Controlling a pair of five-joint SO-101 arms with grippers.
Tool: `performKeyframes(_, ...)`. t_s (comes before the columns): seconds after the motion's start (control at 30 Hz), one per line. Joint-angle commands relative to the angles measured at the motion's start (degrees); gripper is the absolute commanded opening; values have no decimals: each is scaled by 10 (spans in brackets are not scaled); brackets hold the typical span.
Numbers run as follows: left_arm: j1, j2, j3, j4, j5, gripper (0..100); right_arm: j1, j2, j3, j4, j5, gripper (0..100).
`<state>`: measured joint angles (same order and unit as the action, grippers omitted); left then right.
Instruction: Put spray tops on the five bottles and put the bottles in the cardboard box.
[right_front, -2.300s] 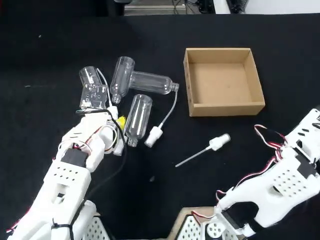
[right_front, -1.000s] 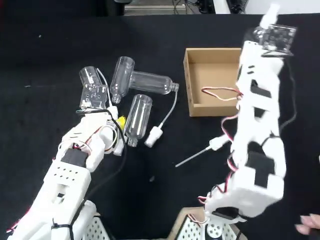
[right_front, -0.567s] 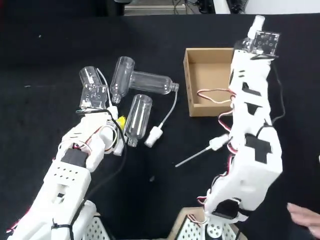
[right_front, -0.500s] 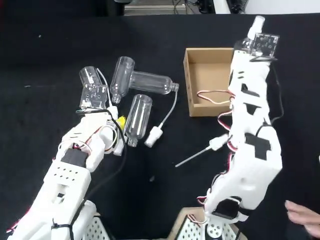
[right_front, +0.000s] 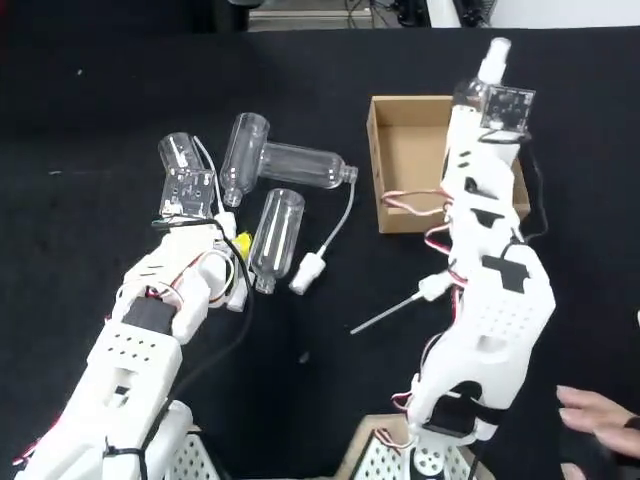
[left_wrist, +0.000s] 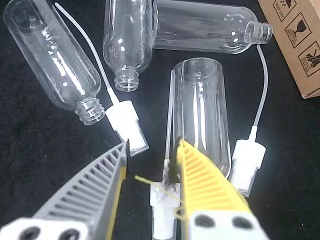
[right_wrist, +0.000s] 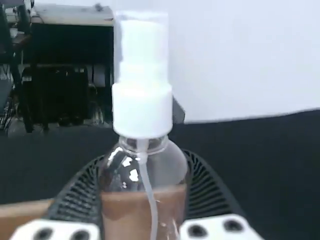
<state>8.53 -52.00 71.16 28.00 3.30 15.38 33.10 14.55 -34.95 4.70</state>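
The right gripper (right_wrist: 143, 202) clasps a clear bottle (right_wrist: 142, 175) between its black fingers (right_wrist: 207, 185); a white spray top (right_wrist: 141, 100) sits on its neck.

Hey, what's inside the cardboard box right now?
The visible floor of the cardboard box is bare. The right arm, with a bottle in its hand, covers the box's right side, so that part cannot be seen.

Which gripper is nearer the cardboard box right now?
Right. The right gripper holds a capped bottle over the far rim of the cardboard box. The left gripper sits open among the loose bottles, well away from the box.
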Motion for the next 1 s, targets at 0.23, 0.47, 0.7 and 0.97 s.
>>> performKeyframes(0.23, 5, -10, 0, -11, 2, 148, -10, -6, -104, 102, -4, 11)
performKeyframes(0.47, 6, -10, 1, -11, 3, 148, -6, 20, -117, 102, 0, 11)
performKeyframes(0.7, 6, -10, 1, -11, 3, 148, -5, 73, -165, 102, -3, 11)
performKeyframes(0.97, 6, -10, 1, -11, 3, 148, -4, 91, -164, 102, 0, 12)
